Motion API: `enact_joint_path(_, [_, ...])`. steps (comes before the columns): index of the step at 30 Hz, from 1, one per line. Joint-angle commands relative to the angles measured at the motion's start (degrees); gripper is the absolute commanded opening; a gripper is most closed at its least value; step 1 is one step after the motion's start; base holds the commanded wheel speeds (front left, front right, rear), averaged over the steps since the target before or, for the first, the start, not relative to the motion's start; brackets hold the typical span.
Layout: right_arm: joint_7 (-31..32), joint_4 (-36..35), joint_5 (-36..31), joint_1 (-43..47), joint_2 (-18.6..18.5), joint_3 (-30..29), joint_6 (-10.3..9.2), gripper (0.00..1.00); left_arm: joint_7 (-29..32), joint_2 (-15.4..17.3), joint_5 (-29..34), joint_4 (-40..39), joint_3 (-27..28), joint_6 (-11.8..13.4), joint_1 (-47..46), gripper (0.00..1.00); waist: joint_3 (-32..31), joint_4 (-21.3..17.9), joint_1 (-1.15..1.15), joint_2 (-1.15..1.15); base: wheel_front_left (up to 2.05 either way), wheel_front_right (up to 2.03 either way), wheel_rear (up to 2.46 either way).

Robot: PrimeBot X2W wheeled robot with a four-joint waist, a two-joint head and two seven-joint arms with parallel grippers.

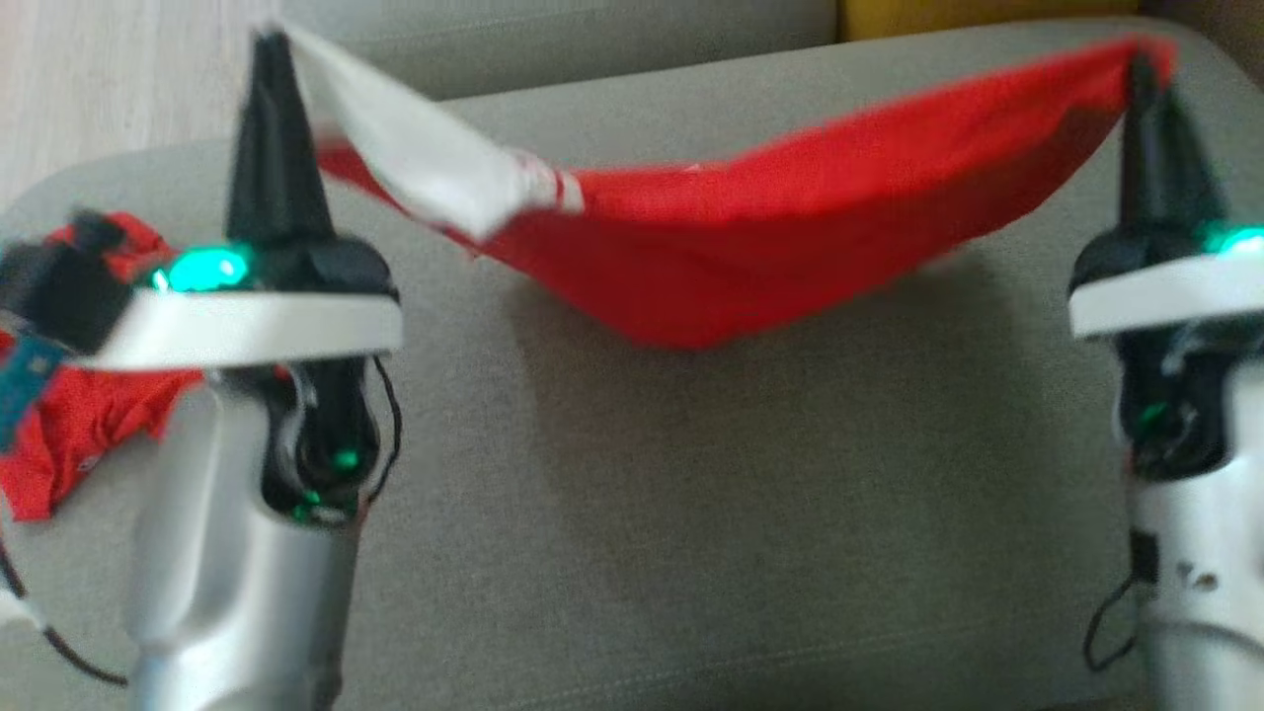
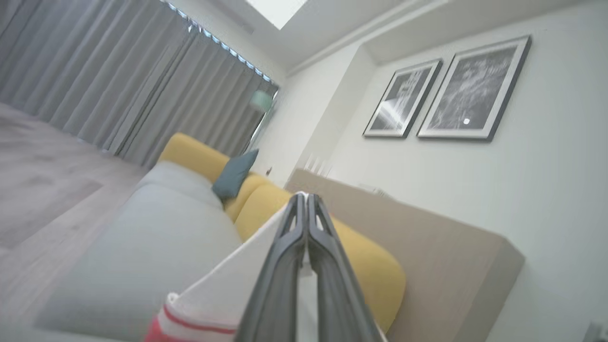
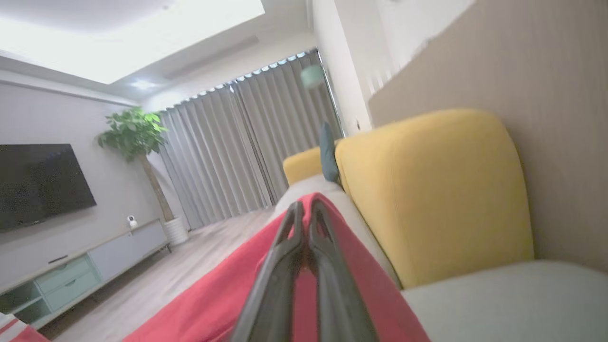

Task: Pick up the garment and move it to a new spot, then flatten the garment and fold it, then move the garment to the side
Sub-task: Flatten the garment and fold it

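Observation:
The garment (image 1: pixel 750 247) is red with a white part, and it hangs stretched in the air above the grey sofa seat (image 1: pixel 691 513), sagging in the middle. My left gripper (image 1: pixel 269 44) is shut on its white end at the upper left. My right gripper (image 1: pixel 1144 61) is shut on its red end at the upper right. In the left wrist view the fingers (image 2: pixel 304 204) pinch white cloth with a red stripe (image 2: pixel 209 308). From the right wrist, the closed fingers (image 3: pixel 304 209) hold red cloth (image 3: pixel 228 294).
Another red cloth (image 1: pixel 79 415) lies crumpled at the seat's left edge behind my left arm. Yellow sofa backs (image 3: pixel 427 190) rise beyond the seat. Wooden floor (image 1: pixel 89 79) lies at the far left.

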Motion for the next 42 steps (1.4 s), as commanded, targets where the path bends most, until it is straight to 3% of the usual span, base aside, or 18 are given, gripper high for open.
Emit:
enact_joint_path(1, [0.48, -3.56, 0.22, -3.37, -0.56, 1.14, 0.37, 0.0, -0.31, 0.61, -0.59, -3.2, 1.99, 0.48, -3.78, 0.0, -1.02, -0.09, 0.0, 0.0, 0.0, 0.0, 0.0])
enact_joint_path(6, [3.73, -9.18, -0.34, -5.57, -1.31, 1.0, 0.37, 0.0, -0.31, 0.61, -0.35, -7.45, 1.48, 1.84, -7.28, 0.0, -3.22, -0.1, 0.0, 0.0, 0.0, 0.0, 0.0])
enact_joint_path(12, [9.48, -17.43, -1.41, -2.62, 1.09, -2.58, 0.37, 0.0, 1.11, 0.65, 0.32, -13.27, 0.43, 4.47, -5.71, 0.0, -4.27, 0.22, 0.0, 0.0, 0.0, 0.0, 0.0])
enact_joint_path(19, [16.28, -21.8, -3.57, -3.83, 3.38, -7.12, 0.37, 0.0, 7.55, 3.52, 1.36, -13.62, 0.39, 6.38, -9.74, 0.0, -0.25, 0.37, 0.0, 0.0, 0.0, 0.0, 0.0])
enact_joint_path(23, [17.87, -18.19, -3.92, -8.95, 3.69, -7.32, 0.37, 0.0, 10.87, 5.26, 1.41, -8.75, 0.29, 5.76, -15.6, 0.0, 4.03, -0.04, 0.0, 0.0, 0.0, 0.0, 0.0])
enact_joint_path(25, [17.38, -11.84, -5.96, -16.66, 2.89, -5.43, 0.37, 0.0, 12.79, 7.06, 2.64, -2.04, -0.49, 4.02, -24.01, 0.0, 9.36, -0.44, 0.0, 0.0, 0.0, 0.0, 0.0])
enact_joint_path(26, [17.38, -11.84, -5.96, -16.66, 2.89, -5.43, 0.37, 0.0, 12.79, 7.06, 2.64, -2.04, -0.49, 4.02, -24.01, 0.0, 9.36, -0.44, 0.0, 0.0, 0.0, 0.0, 0.0])
enact_joint_path(29, [13.14, 0.8, -7.73, -30.49, 0.28, -3.13, 0.37, 0.0, 12.38, 8.31, 4.41, 9.69, -0.81, 1.7, -37.23, 0.0, 15.5, -0.56, 0.0, 0.0, 0.0, 0.0, 0.0])
enact_joint_path(30, [13.14, 0.8, -7.73, -30.49, 0.28, -3.13, 0.37, 0.0, 12.38, 8.31, 4.41, 9.69, -0.81, 1.7, -37.23, 0.0, 15.5, -0.56, 0.0, 0.0, 0.0, 0.0, 0.0])
enact_joint_path(36, [-2.48, 18.4, -13.02, -50.36, -4.98, 0.77, 0.37, 0.0, 4.64, 7.52, 6.22, 25.49, 0.02, -0.85, -54.51, 0.0, 20.6, 0.68, 0.0, 0.0, 0.0, 0.0, 0.0])
enact_joint_path(39, [-8.92, 26.31, -14.05, -54.51, -4.99, 0.42, 0.37, 0.0, 1.92, 6.5, 5.89, 31.76, 0.52, -2.08, -57.23, 0.0, 21.0, 1.32, 0.0, 0.0, 0.0, 0.0, 0.0])
enact_joint_path(42, [-11.55, 33.18, -13.44, -54.49, -4.56, 1.18, 0.37, 0.0, 0.7, 5.53, 5.97, 36.18, -0.15, -4.07, -56.36, 0.0, 21.31, 1.86, 0.0, 0.0, 0.0, 0.0, 0.0])
